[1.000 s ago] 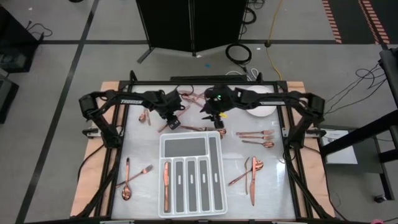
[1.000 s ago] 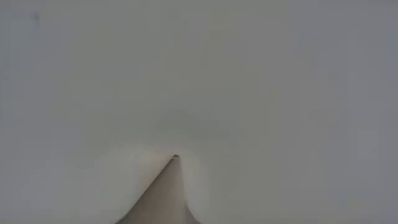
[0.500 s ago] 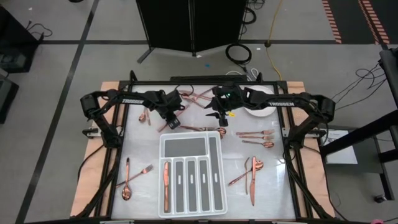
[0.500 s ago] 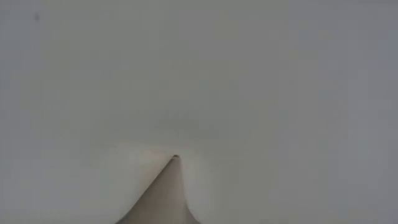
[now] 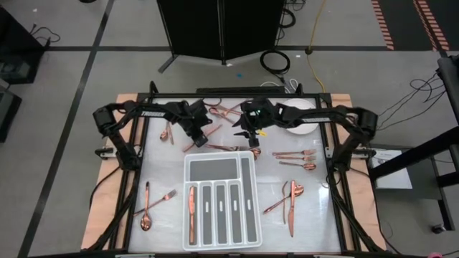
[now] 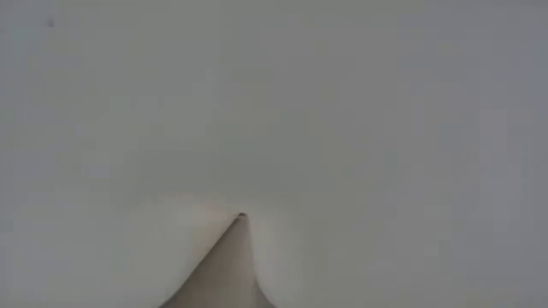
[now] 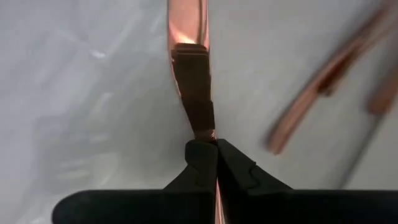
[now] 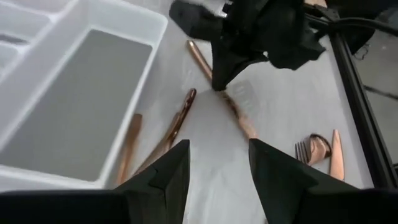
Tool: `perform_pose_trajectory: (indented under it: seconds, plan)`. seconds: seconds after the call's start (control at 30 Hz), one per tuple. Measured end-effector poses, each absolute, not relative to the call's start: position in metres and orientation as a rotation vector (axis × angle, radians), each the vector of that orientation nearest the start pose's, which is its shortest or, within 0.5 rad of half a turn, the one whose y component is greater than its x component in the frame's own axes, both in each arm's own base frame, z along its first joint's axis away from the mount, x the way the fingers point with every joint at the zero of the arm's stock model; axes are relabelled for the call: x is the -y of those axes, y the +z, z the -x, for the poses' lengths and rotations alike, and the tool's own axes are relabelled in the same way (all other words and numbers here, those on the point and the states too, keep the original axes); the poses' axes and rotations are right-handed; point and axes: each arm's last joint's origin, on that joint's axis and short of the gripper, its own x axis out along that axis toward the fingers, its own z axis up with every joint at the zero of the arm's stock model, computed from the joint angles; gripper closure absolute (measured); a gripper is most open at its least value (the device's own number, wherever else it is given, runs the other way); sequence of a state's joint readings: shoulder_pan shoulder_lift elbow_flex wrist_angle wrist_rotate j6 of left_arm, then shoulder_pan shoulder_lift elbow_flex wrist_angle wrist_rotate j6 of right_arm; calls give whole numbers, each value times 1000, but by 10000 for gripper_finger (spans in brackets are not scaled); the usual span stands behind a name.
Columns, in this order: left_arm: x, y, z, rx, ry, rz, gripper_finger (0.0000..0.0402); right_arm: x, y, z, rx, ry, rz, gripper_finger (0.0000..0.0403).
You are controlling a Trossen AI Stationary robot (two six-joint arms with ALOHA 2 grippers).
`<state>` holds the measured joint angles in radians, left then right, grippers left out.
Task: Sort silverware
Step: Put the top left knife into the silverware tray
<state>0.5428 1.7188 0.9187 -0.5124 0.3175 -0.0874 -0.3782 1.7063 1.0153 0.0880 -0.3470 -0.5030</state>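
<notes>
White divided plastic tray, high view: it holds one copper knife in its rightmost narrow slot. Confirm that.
Wrong slot. The high view shows the single copper knife lying in the leftmost narrow slot of the white divided plastic tray; the other slots hold no silverware.

The low view shows a pale blur (image 6: 274,103) with a dark-tipped cone shape at the bottom.

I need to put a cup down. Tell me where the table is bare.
Bare: the strip between the tray and the right-hand cutlery, and the mat between the tray and the left fork and spoon. Crowded: behind the tray, where the left gripper, shut on a utensil, and the right gripper work.
</notes>
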Motion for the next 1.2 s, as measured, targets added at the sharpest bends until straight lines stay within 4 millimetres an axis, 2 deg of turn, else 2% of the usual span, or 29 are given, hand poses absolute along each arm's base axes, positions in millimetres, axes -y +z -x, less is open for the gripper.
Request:
perform_pose_trajectory:
  seconds: [0.13, 0.33, 0.47, 0.6, 0.8, 1.07, 1.2]
  plan:
    - [-149, 140, -260, -1138, 181, 653, 400, 128, 181, -352, -520, 122, 286, 248]
    - [-156, 142, -260, -1060, 107, 699, 400, 129, 166, -361, -489, 133, 324, 248]
    - [-162, 145, -261, -1000, 79, 710, 400, 121, 160, -368, -475, 152, 408, 248]
    - [-164, 146, -261, -984, 85, 710, 400, 117, 158, -378, -517, 81, 479, 248]
    - [-163, 146, -262, -981, 82, 705, 400, 124, 160, -393, -620, 73, 387, 248]
    - [-157, 146, -265, -1001, 49, 631, 401, 134, 159, -382, -866, 130, 316, 248]
    - [-152, 145, -265, -1039, 42, 566, 401, 150, 160, -371, -915, 116, 191, 248]
